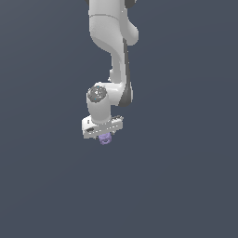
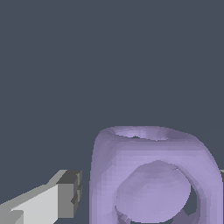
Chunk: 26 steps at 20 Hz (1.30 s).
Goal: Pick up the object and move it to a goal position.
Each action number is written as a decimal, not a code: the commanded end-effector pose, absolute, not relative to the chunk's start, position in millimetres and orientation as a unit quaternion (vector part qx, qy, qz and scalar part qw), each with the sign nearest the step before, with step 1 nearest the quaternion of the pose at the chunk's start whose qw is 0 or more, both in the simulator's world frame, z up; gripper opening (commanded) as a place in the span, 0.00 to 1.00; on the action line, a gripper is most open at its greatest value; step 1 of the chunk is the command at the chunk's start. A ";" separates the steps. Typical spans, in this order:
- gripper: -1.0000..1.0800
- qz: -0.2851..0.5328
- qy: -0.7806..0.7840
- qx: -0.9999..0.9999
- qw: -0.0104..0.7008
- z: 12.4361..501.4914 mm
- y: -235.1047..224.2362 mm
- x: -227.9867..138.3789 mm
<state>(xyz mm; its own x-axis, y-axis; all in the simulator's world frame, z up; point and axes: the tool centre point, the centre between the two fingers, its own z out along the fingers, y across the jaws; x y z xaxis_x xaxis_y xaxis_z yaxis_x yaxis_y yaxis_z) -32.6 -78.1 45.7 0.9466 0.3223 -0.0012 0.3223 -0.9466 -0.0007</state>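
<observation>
The object (image 1: pixel 105 138) is a small pale-purple knobbly lump with a ring-shaped top, seen in the exterior view just under the white hand. My gripper (image 1: pixel 104 135) points down around it. In the wrist view the object (image 2: pixel 153 175) fills the space between the fingers. One grey-tipped finger (image 2: pixel 65 194) stands beside it with a thin gap of background between pad and object. The other finger is almost wholly hidden behind the object. The jaws look open around it, not pressed on it.
The white arm (image 1: pixel 114 42) comes down from the top of the exterior view. Around it there is only plain dark grey-blue background, with no other objects or edges in sight.
</observation>
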 end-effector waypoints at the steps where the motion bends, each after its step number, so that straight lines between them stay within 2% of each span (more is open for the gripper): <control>1: 0.96 0.000 -0.163 -0.987 0.000 40.6 -78.3 -31.8; 3: 0.96 0.000 -0.163 -0.987 0.000 39.7 -78.4 -31.5; 4: 0.00 0.000 -0.163 -0.987 0.000 39.7 -78.4 -31.5; 17: 0.00 0.000 -0.163 -0.987 0.000 41.1 -75.7 -32.5; 26: 0.00 0.000 -0.163 -0.987 0.000 56.2 -30.4 -48.3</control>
<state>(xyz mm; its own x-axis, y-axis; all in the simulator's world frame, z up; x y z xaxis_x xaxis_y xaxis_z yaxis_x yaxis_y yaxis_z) -44.8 -41.7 52.5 0.9471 0.3210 -0.0005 0.3210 -0.9471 0.0005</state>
